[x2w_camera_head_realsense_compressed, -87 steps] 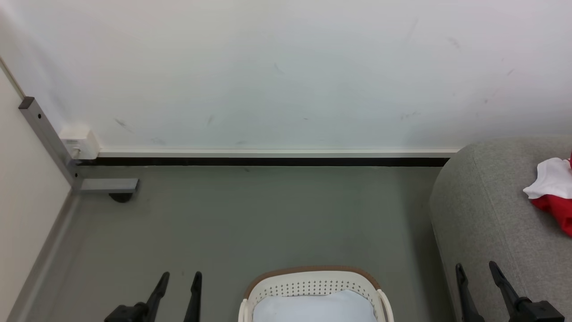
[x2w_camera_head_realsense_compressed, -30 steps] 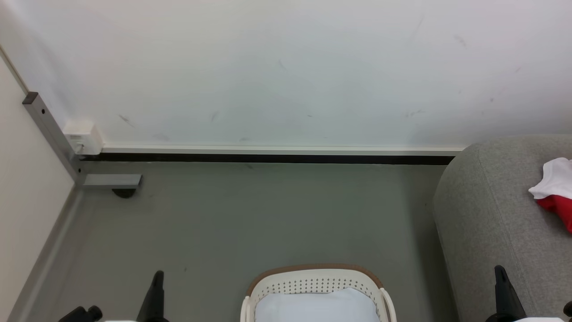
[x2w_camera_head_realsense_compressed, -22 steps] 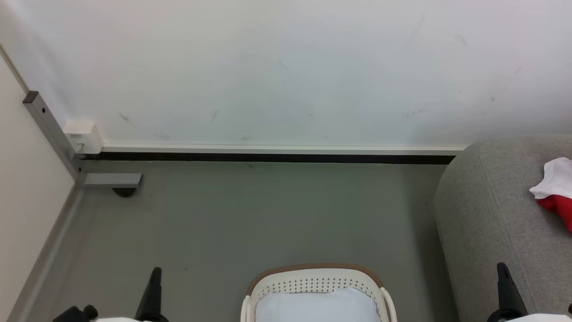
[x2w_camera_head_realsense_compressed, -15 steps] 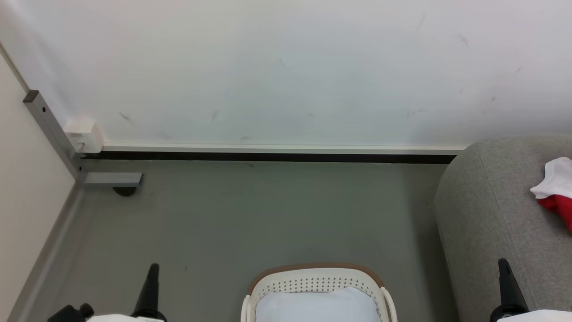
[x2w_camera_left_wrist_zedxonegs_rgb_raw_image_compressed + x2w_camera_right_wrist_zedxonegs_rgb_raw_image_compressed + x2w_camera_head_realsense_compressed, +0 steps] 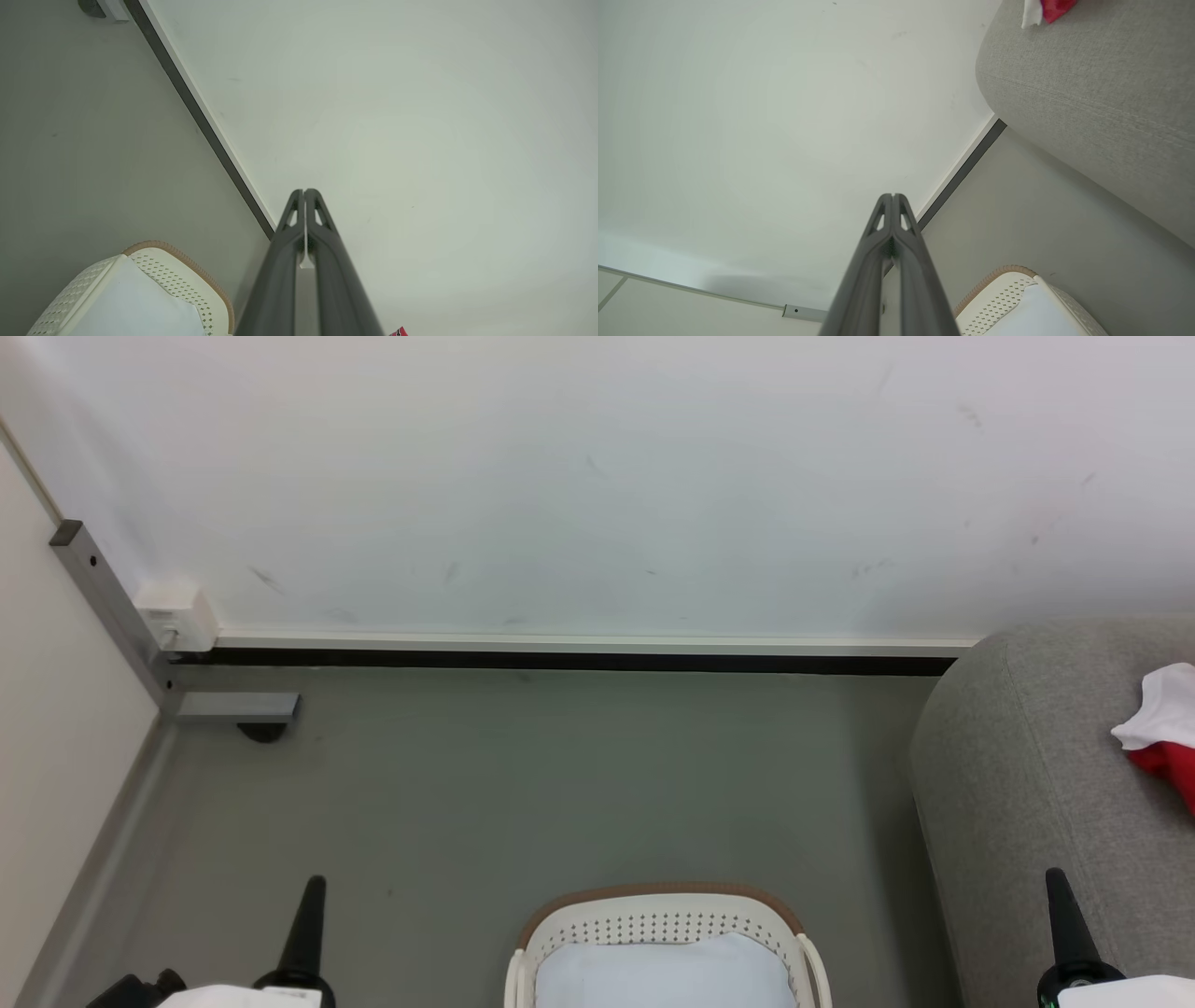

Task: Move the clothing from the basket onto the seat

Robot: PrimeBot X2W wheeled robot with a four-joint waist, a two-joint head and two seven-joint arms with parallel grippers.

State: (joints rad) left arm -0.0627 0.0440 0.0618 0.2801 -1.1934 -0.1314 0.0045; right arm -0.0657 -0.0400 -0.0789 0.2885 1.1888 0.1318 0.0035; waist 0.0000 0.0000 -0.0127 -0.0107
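Note:
The cream-white basket (image 5: 653, 926) with a brown rim stands on the floor at the bottom centre, holding pale bluish-white padding (image 5: 667, 975). Red clothing (image 5: 1169, 763) with a white part lies on the grey seat (image 5: 1018, 775) at the right edge. My left gripper (image 5: 312, 894) is shut and empty, left of the basket. My right gripper (image 5: 1058, 887) is shut and empty, in front of the seat's side. In the left wrist view the left gripper (image 5: 304, 192) points at the wall above the basket (image 5: 182, 275). In the right wrist view the right gripper (image 5: 893, 196) rises left of the basket (image 5: 1004, 289) and the seat (image 5: 1087, 93), which carries the clothing (image 5: 1052, 7).
A white wall (image 5: 597, 476) with a dark baseboard (image 5: 560, 661) runs across the back. A grey metal post with a foot (image 5: 229, 707) and a white box (image 5: 173, 613) stands in the left corner. Grey floor (image 5: 523, 784) lies between basket and wall.
Since the earliest frame each gripper's two spread fingers have come together into a single spike. Over the last second both tips rose slightly and drifted outward; the head view shifted a little.

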